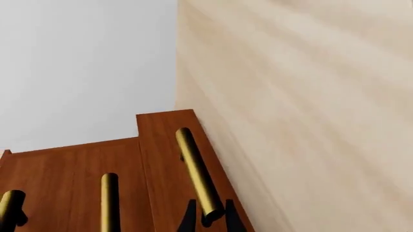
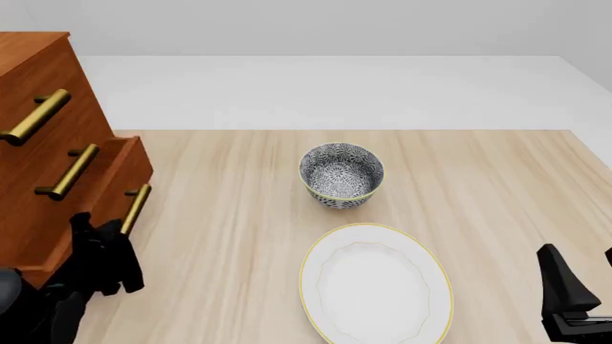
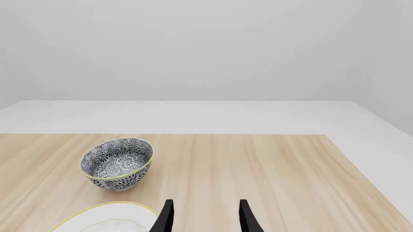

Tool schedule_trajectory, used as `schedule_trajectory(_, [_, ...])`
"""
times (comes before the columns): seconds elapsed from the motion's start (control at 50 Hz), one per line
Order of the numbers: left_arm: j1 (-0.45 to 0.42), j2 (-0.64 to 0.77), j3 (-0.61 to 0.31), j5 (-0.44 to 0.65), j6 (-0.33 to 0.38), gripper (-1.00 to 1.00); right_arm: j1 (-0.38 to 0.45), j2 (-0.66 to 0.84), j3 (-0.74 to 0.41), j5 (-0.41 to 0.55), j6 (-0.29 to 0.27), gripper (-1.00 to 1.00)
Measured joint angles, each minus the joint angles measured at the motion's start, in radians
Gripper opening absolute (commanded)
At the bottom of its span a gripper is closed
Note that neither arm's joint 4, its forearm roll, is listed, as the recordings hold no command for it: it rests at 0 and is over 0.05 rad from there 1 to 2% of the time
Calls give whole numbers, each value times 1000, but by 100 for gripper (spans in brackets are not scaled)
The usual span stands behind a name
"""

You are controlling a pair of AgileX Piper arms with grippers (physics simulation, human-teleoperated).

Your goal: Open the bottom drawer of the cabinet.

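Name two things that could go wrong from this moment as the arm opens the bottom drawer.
1. The left gripper grips only the very end of the brass handle, so it may slip off mid-pull.
2. The bottom drawer is only partly out; pulling off-axis could jam it or shift the cabinet.
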Motion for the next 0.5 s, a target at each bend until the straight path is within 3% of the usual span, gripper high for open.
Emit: schedule_trajectory(0.5, [-62,-14,10,4,-15,-100,0,0,0,0,0,100])
